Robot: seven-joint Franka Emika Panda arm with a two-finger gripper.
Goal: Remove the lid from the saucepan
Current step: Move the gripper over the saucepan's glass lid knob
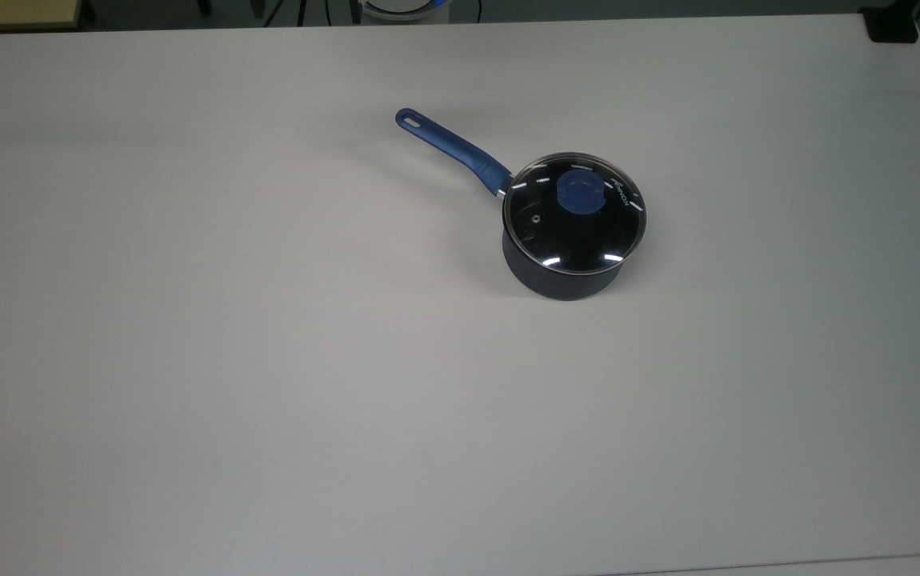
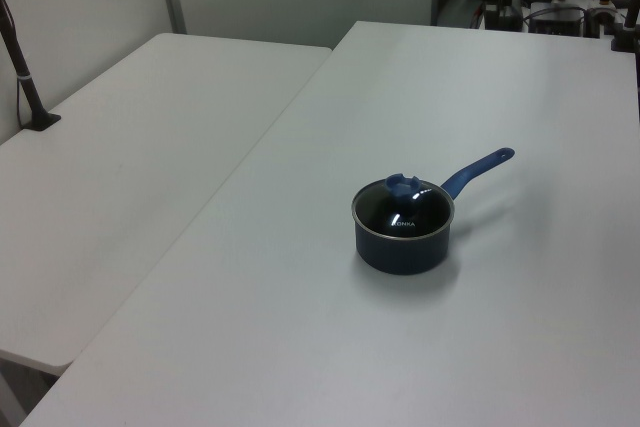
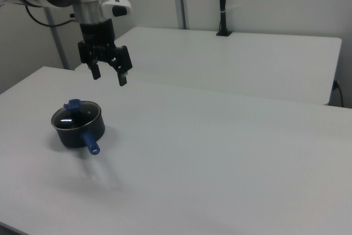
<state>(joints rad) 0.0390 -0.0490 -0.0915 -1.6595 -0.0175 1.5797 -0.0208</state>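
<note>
On the white desk (image 1: 268, 360) stands the saucepan (image 1: 560, 276), upright, its long blue handle (image 1: 452, 148) reaching away from the pot toward the top view's upper left; the lid (image 1: 574, 213) sits flat and centred on the saucepan's rim, so the step in hand is the approach. Above and beyond the saucepan in the right view hangs the gripper (image 3: 109, 75), its fingers spread and holding nothing, well apart from the lid. To do this well, I judge it should come straight down over the saucepan's centre, straddle the blue knob (image 1: 580, 194), close on it squarely, then lift vertically so the pot does not drag; through the glass the saucepan's dark interior appears empty, though reflections hide part of it.
</note>
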